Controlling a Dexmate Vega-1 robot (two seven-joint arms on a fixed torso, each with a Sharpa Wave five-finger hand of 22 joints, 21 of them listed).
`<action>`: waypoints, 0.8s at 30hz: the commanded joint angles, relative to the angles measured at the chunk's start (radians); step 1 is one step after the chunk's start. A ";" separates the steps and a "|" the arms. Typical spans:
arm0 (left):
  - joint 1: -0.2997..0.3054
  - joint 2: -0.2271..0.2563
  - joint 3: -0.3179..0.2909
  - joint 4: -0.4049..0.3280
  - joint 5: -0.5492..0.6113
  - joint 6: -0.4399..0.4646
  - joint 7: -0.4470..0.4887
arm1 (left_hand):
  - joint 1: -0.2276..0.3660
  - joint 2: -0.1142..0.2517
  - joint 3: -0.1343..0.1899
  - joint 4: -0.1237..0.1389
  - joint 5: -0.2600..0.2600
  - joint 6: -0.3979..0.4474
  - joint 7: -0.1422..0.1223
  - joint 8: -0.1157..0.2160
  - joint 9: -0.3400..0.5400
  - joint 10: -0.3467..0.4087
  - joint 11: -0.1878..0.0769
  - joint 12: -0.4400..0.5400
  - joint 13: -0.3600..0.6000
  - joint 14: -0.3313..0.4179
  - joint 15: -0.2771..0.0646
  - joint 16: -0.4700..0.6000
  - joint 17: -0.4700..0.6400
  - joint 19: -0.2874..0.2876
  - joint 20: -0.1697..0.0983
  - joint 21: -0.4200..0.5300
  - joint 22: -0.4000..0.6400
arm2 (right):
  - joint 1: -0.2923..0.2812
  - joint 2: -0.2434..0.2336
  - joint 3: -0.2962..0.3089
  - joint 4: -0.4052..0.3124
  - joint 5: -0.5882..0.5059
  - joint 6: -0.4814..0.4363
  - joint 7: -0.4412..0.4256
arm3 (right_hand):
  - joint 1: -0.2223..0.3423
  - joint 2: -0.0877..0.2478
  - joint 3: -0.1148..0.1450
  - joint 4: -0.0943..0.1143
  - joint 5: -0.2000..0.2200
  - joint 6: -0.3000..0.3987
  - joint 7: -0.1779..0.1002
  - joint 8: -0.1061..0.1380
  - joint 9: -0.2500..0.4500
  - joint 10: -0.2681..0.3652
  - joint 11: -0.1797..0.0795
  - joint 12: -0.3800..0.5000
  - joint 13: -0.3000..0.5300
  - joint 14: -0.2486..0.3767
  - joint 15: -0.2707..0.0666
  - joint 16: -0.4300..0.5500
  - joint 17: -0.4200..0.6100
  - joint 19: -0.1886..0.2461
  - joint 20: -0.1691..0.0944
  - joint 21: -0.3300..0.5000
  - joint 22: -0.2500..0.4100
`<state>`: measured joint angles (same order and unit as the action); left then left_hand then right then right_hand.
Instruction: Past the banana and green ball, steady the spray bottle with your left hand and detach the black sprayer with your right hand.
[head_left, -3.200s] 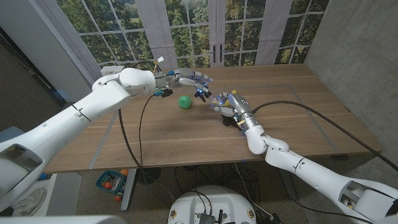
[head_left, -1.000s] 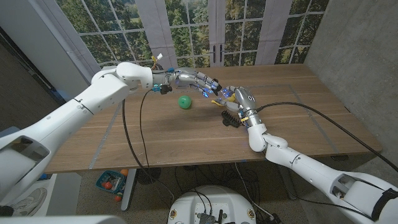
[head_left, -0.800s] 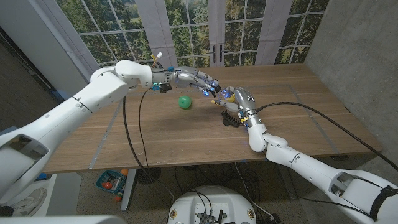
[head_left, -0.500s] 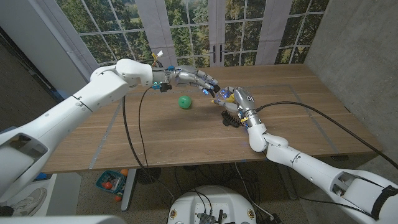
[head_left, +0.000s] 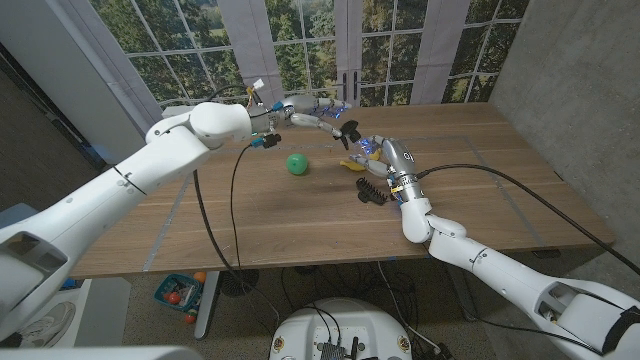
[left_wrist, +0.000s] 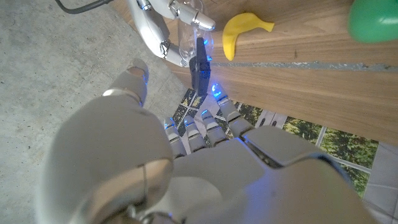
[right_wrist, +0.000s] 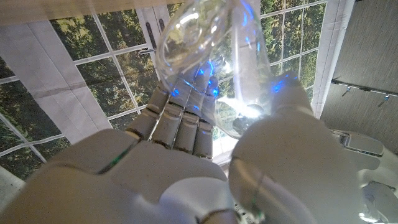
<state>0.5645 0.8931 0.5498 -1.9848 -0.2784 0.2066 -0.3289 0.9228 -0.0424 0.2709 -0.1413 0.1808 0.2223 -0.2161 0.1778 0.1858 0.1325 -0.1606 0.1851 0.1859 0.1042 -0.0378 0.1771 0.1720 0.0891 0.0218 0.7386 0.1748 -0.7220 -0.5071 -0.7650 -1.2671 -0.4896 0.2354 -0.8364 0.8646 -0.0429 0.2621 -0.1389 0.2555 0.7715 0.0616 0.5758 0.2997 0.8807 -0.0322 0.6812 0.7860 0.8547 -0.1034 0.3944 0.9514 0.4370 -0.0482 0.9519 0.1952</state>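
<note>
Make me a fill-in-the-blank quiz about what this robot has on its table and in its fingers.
1. The small round ball lying on the wooden table is coloured ___.
2. The hand gripping the clear plastic spray bottle is the robot's ___ one.
3. The left hand pinches in its fingers a sprayer coloured ___.
4. The yellow curved fruit on the table is a ___.

Missing words: green; right; black; banana.

Right hand (right_wrist: 186, 155) gripping clear spray bottle (right_wrist: 208, 59), windows (right_wrist: 74, 74) behind
</note>
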 joint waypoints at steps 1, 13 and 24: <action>-0.029 0.003 0.004 -0.019 0.094 0.005 0.017 | -0.090 -0.046 -0.052 0.024 0.007 -0.034 -0.001 0.003 0.002 -0.028 -0.001 0.005 0.003 -0.022 -0.036 0.006 0.005 -0.020 0.010 -0.028 0.003 | -0.021 -0.010 0.035 -0.023 0.045 0.037 0.033 | 0.171 0.182 0.014 0.019 0.006 0.218 -0.211 0.007 0.004 0.169 -0.171 -0.004 0.002 0.006 -0.129 -0.003 0.005 -0.005 -0.141 0.009 0.000; -0.079 0.017 0.032 -0.069 0.228 0.092 0.011 | 0.014 -0.025 -0.032 -0.018 0.034 -0.094 -0.005 0.007 0.003 -0.086 -0.025 -0.001 0.001 -0.054 -0.036 0.003 0.002 0.020 0.002 -0.055 0.003 | -0.082 -0.046 0.124 -0.142 0.201 0.063 0.190 | 0.171 0.177 0.011 0.018 0.009 0.209 -0.216 0.005 0.014 0.162 -0.171 -0.006 0.011 -0.004 -0.129 -0.018 0.014 -0.015 -0.146 0.016 0.000; -0.100 -0.020 0.035 0.009 0.204 0.049 -0.032 | 0.060 -0.026 -0.075 -0.004 0.131 -0.137 -0.004 0.019 0.004 -0.087 -0.048 0.020 0.000 -0.031 -0.036 0.015 0.001 0.074 0.002 -0.074 0.006 | -0.090 -0.048 0.144 -0.150 0.194 0.081 0.232 | 0.170 0.178 0.007 0.021 0.015 0.206 -0.224 0.001 0.016 0.159 -0.172 -0.013 0.013 -0.014 -0.129 -0.033 0.024 -0.023 -0.148 0.024 -0.001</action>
<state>0.4909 0.9046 0.5771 -2.0358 -0.0761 0.2812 -0.3260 0.9457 -0.0851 0.1891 -0.1384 0.2932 0.0713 -0.2146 0.1867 0.1878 0.0340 -0.1900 0.1928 0.1861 0.0503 -0.0342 0.1819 0.1721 0.1370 0.0333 0.6655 0.1791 -0.7983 -0.5490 -0.6466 -1.3948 -0.3099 0.2966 -0.6613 0.8647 -0.0431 0.2594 -0.1362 0.2633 0.7642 0.0547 0.5772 0.3136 0.8749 -0.0380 0.6689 0.7969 0.8445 -0.1055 0.3626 0.9704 0.4156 -0.0411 0.9692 0.1954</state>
